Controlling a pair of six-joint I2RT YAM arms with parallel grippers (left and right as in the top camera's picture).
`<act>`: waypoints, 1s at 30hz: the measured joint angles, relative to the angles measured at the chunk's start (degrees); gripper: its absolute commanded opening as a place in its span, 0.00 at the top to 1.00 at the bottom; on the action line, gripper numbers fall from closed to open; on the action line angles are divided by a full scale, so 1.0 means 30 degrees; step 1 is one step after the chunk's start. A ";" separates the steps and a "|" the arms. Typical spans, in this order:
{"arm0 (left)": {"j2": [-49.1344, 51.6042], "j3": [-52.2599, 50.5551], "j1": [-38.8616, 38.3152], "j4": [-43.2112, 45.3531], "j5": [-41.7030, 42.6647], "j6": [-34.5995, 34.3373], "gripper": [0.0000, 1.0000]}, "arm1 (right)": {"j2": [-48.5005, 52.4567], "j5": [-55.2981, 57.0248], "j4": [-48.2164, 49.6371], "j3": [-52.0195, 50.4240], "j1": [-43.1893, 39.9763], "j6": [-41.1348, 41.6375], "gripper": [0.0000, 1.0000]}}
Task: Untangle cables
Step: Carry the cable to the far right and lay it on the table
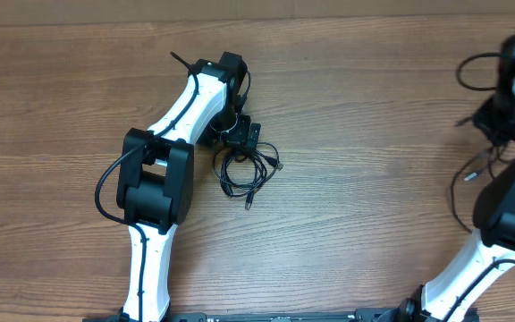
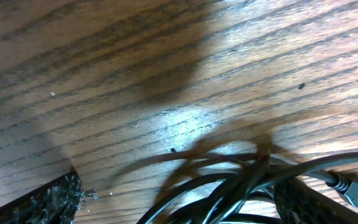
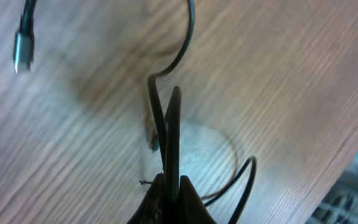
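Cables (image 1: 244, 170) lie tangled on the wooden bench (image 1: 356, 98), just toward 9 o'clock of its centre. The left tool (image 1: 238, 139) hangs over their 12 o'clock edge, jaws spread wide astride the strands, seemingly ready to pinch one. At 3 o'clock, well apart, the right tool (image 3: 169, 190) is clamped on a separate looped cord (image 3: 166, 124), likely to hold it clear; a plug (image 3: 22, 46) shows at its 10 o'clock.

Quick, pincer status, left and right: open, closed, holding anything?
left pincer: open, straddling the cable tangle, gripping nothing.
right pincer: shut on a black cable.
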 measured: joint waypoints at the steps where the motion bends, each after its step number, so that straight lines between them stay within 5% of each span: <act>1: 0.0000 0.0000 0.0000 0.0000 0.0000 0.0000 0.00 | 0.0000 -0.0270 -0.0131 0.0000 -0.0364 0.0007 0.96; 10: 0.0000 0.0000 0.0007 0.0000 0.0000 0.0000 0.00 | 0.0000 -0.0954 -0.0561 -0.0692 -0.1355 -0.0058 0.90; 20: 0.0000 0.0000 0.0000 0.0000 0.0000 0.0000 0.00 | 0.0000 -0.1749 -0.1151 -0.0692 -0.1355 -0.0073 0.95; 21: 0.0000 0.0000 0.0000 0.0000 0.0000 0.0000 0.00 | 0.0000 -0.1807 -0.1348 -0.0692 -0.1355 -0.0080 0.90; 24: 0.0000 0.0000 0.0000 0.0000 0.0000 0.0000 0.00 | 0.0000 -0.1974 -0.1435 -0.0699 -0.1348 -0.0124 0.48; 27: 0.0000 0.0000 0.0000 0.0000 0.0000 0.0000 0.00 | 0.0000 -0.2062 -0.1290 -0.0699 -0.1355 -0.0153 0.20; 30: 0.0000 0.0000 0.0000 0.0000 0.0000 0.0000 0.00 | 0.0000 -0.2069 -0.1064 -0.0699 -0.1355 -0.0233 0.12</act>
